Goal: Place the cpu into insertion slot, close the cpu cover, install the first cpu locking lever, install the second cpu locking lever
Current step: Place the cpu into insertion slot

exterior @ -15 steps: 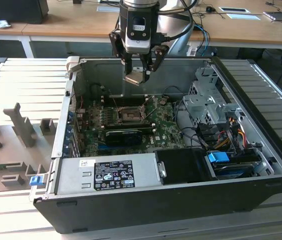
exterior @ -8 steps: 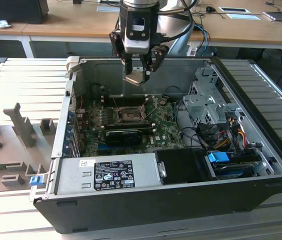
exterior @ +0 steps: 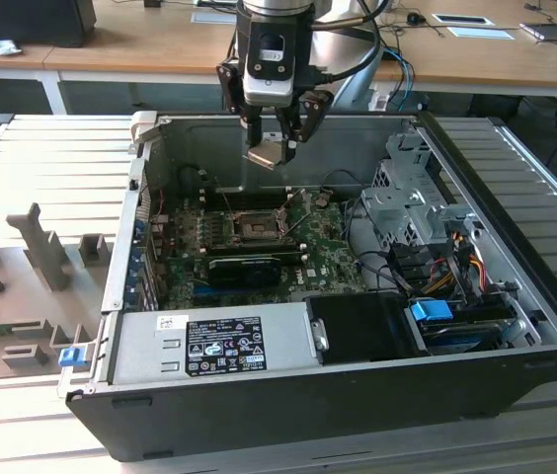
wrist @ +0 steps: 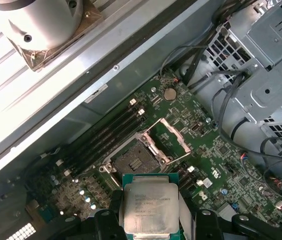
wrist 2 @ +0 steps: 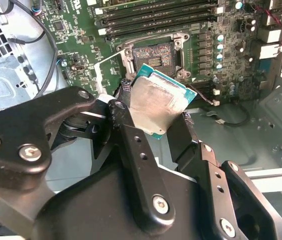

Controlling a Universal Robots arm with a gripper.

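One risk: the gripper (exterior: 271, 148), clamped on the cpu (wrist: 148, 210) above the open socket (wrist: 133, 161), may lower it skewed and bend pins.

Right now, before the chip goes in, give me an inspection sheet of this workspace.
Surface: slatted grey metal table bearing an open black computer case.
Job's things: small square silver-grey cpu held above the green motherboard; square black insertion slot empty; silvery metal frame cpu cover swung open beside it.
Clutter: grey plastic blocks on the table, exterior view's left.
Grippers: black gripper, fingers shut on the cpu.
Cables: orange and yellow wire bundle inside the case, exterior view's right.
Surroundings: wooden desks behind.
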